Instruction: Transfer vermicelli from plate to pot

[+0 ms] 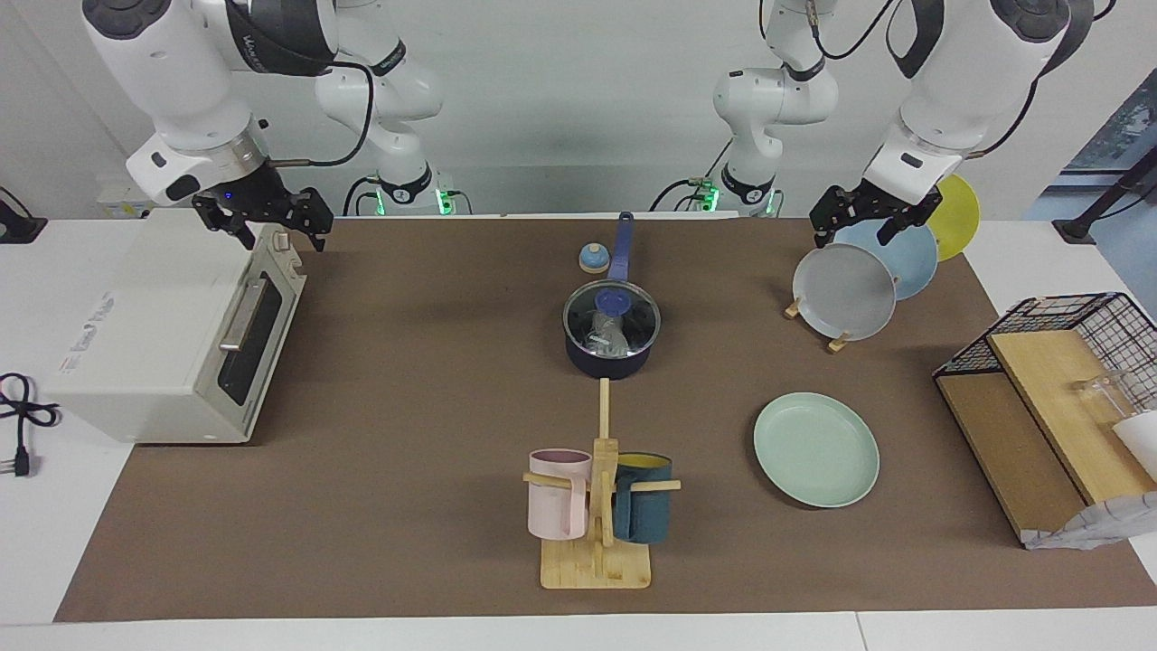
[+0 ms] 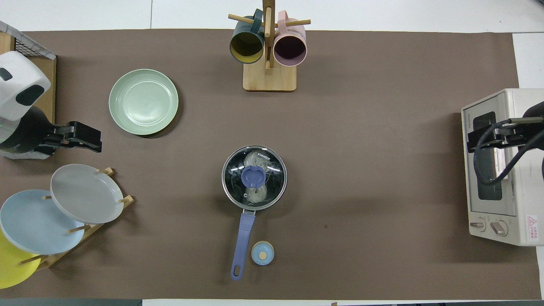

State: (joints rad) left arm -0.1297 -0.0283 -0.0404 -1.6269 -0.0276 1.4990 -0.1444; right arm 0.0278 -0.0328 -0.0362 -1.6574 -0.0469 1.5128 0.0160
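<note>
Pot (image 1: pixel 607 354) lidded, handle (image 2: pixel 242 244) pointing toward robots; vermicelli (image 2: pixel 255 193) inside, long axis along handle. Left tool (image 1: pixel 859 228) wide over plate rack; right tool (image 1: pixel 268 226) wide over toaster oven.

toaster oven (image 1: pixel 172 334), mug rack (image 1: pixel 598 506), plate rack (image 2: pixel 80 225)

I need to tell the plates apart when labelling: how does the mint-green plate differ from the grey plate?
The mint-green plate lies flat on the brown mat; the grey plate leans tilted in a wooden rack. The mint-green plate sits alone, farther from the robots; the grey plate overlaps a light blue plate in the rack. Both are round, bare and untouched by either gripper.
</note>
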